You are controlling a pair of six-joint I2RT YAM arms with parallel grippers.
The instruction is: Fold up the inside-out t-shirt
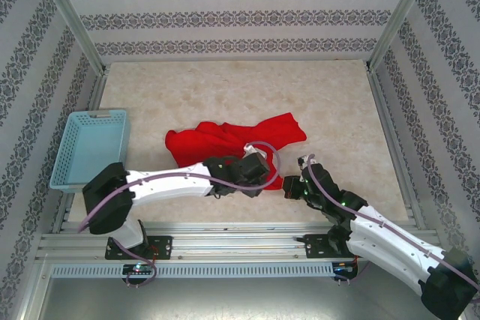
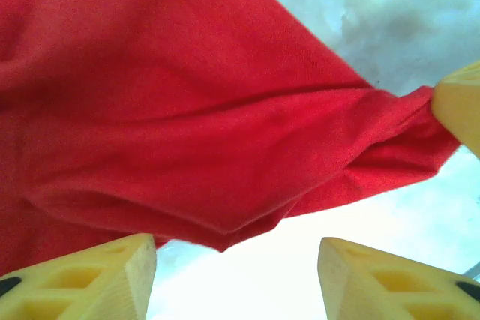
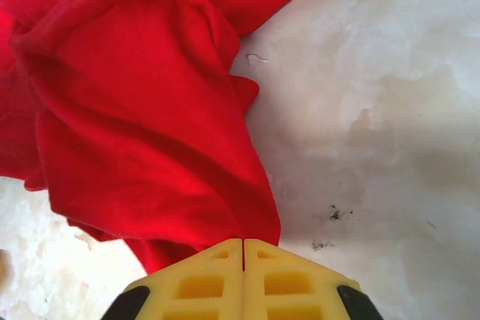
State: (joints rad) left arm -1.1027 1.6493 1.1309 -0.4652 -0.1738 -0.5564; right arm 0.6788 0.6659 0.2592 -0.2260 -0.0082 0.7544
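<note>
At the middle of the tabletop [image 1: 225, 88], a little toward its near side, the inside-out t-shirt [image 1: 217, 140] is lying crumpled, its folds bunching so that collar and sleeves are hard to tell apart. In the top view the left arm's wrist is covering the shirt's near edge, with the left gripper [image 1: 259, 164] hanging over it. Seen from that wrist, the left gripper [image 2: 236, 260] is standing spread, pale tabletop showing between its yellow fingers [image 2: 97, 275]. The red cloth there is running out of frame at the top and left. Its creases are converging on a fingertip of the right gripper [image 2: 459, 110], itself cut off at the right border. The right gripper [image 3: 242, 249] is sitting pressed together at the shirt's near right corner, pinching a thin edge of cloth. At the left side a light blue mesh basket [image 1: 96, 115] is sitting well apart from the shirt, its mesh floor showing bare from wall to wall
</note>
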